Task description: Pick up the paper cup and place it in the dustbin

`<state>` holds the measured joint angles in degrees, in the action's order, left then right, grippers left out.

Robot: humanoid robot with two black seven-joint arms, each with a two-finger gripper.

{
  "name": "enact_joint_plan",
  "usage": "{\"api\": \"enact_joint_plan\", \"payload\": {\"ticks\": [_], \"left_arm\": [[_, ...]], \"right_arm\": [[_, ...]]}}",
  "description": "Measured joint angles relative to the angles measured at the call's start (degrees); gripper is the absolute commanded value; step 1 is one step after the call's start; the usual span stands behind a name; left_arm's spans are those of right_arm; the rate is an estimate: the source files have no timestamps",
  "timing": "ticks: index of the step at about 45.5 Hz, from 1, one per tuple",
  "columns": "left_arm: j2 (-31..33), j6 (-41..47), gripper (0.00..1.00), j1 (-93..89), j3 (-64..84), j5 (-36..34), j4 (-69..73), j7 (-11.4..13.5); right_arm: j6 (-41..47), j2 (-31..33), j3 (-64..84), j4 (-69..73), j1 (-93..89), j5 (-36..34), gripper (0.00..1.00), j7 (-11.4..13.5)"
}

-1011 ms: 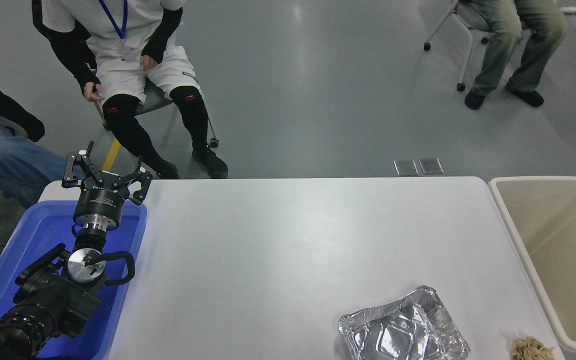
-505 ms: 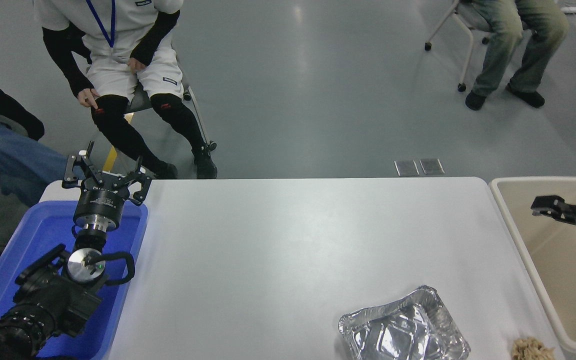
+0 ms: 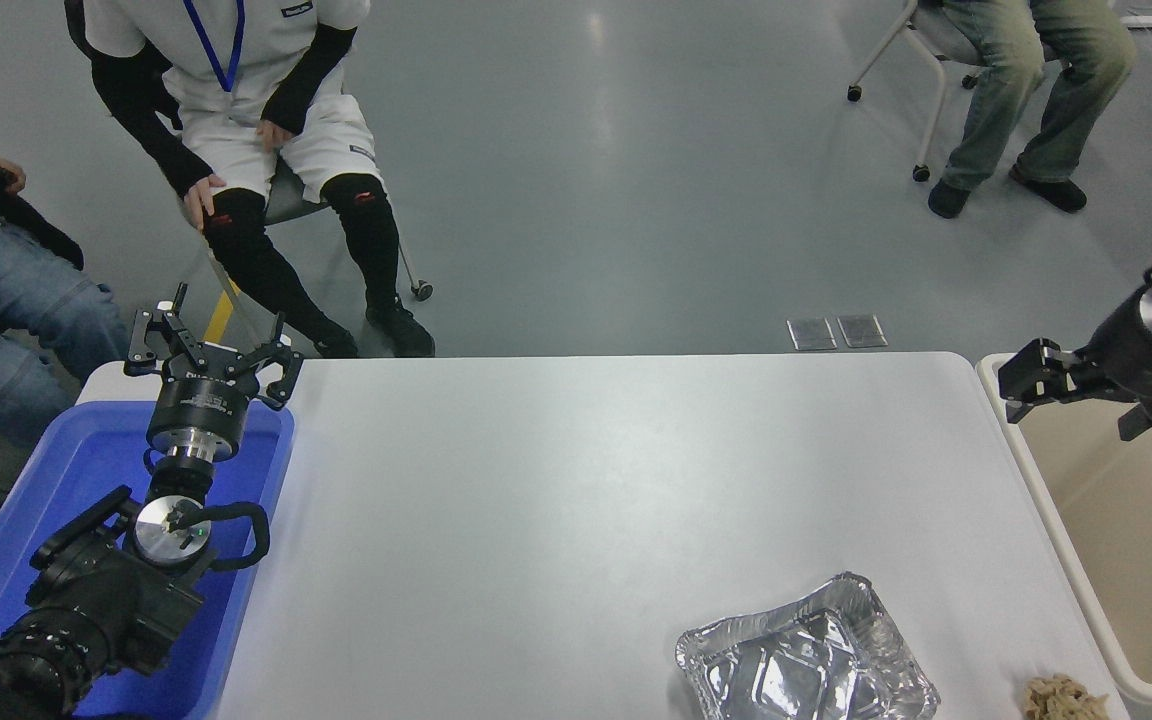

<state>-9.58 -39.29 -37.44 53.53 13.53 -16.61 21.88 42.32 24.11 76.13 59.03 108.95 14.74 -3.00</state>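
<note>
Nearest you, a crumpled silver foil tray [image 3: 806, 660] sits at the front edge of the white table [image 3: 576, 480], and just right of it lies a small tan crumpled scrap [image 3: 1063, 697]. At your lower left, the black left arm hangs over the blue plastic tray [image 3: 66, 470], its left gripper [image 3: 211, 340] spread wide with nothing between the fingers. Look right: the large beige plastic rectangular dustbin [image 3: 1126, 520] stands against the table's right end, and what you can see of its inside is bare beige wall and floor. Your black right arm comes in from the right edge above the bin's far left corner, the right gripper [image 3: 1021, 385] pointing nearly straight down. You can see one black finger [image 3: 1031, 368] clearly, but I cannot tell how far the pincer is parted, and nothing shows in its hold. The paper cup is nowhere you can see. Beyond the table, people sit on chairs on the grey floor.
</note>
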Motion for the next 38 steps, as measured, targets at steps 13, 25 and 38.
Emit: {"api": "enact_joint_plan", "payload": {"ticks": [13, 25, 38], "left_arm": [[0.0, 0.0, 0.99, 0.0, 0.0, 0.0, 0.0, 0.0], [0.0, 0.0, 0.99, 0.0, 0.0, 0.0, 0.0, 0.0], [0.0, 0.0, 0.99, 0.0, 0.0, 0.0, 0.0, 0.0]], "right_arm": [[2.0, -6.5, -0.4, 1.8, 6.1, 0.3, 1.0, 0.0], [2.5, -9.6, -5.4, 2.7, 8.2, -0.2, 1.0, 0.0], [2.6, -11.7, -5.4, 2.9, 8.7, -0.9, 1.0, -0.1]]}}
